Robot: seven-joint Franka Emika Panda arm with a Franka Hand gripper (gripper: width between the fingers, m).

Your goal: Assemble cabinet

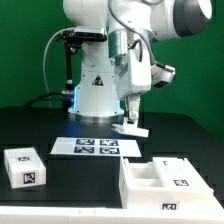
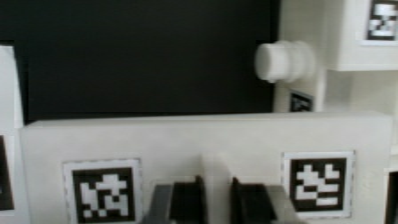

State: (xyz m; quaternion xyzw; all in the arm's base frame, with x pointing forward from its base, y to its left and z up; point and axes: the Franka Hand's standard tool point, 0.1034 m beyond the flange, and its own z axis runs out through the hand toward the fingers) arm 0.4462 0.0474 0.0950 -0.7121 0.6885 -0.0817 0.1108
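A cabinet panel is gripped by the gripper just beside the marker board. The panel's two tags and a knob are shown only in the wrist view.

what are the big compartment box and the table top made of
cabinet box: looks like matte white plastic, going by its thick even walls and uniform colour. table: black matte surface, perhaps cloth or a mat; no glare, too coarse to tell.
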